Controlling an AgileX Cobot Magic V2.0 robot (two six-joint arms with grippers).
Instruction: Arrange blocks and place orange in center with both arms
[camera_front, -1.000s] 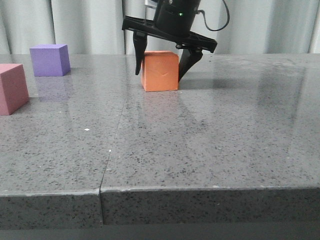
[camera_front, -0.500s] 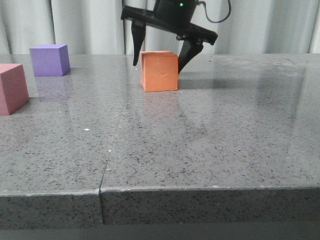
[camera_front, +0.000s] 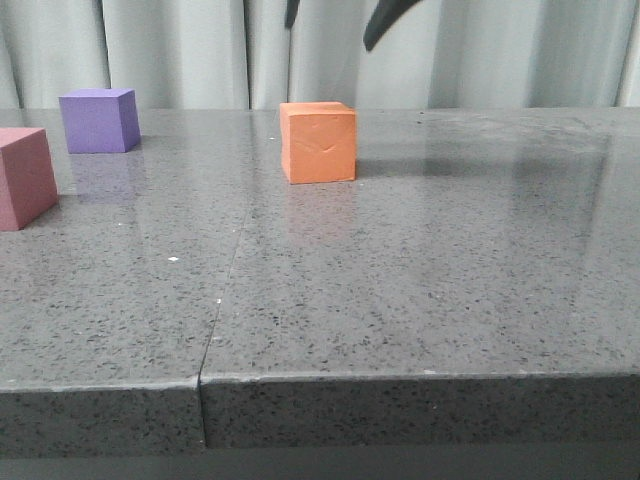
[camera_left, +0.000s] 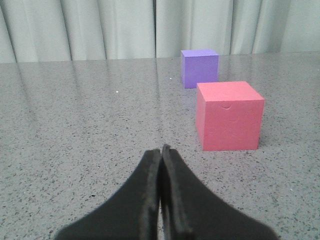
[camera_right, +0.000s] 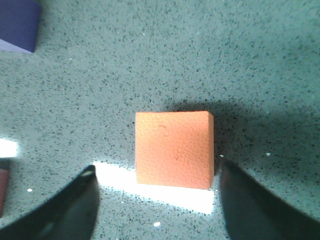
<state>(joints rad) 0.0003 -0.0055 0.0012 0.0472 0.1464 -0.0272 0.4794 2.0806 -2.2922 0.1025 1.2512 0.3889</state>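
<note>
An orange cube (camera_front: 319, 142) sits alone on the grey speckled tabletop (camera_front: 420, 270), with the right gripper (camera_front: 335, 18) high above it, fingers spread wide and empty. The left gripper (camera_left: 160, 152) rests low with its fingers pressed together, near a pinkish-red cube (camera_left: 229, 116); a purple cube (camera_left: 199, 68) stands just beyond.

No text, label, brand, number or sign can be read anywhere on the cubes, table or curtain.

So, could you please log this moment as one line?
right gripper: open, above matte orange cube | left gripper: shut, empty | cube: on table
</note>
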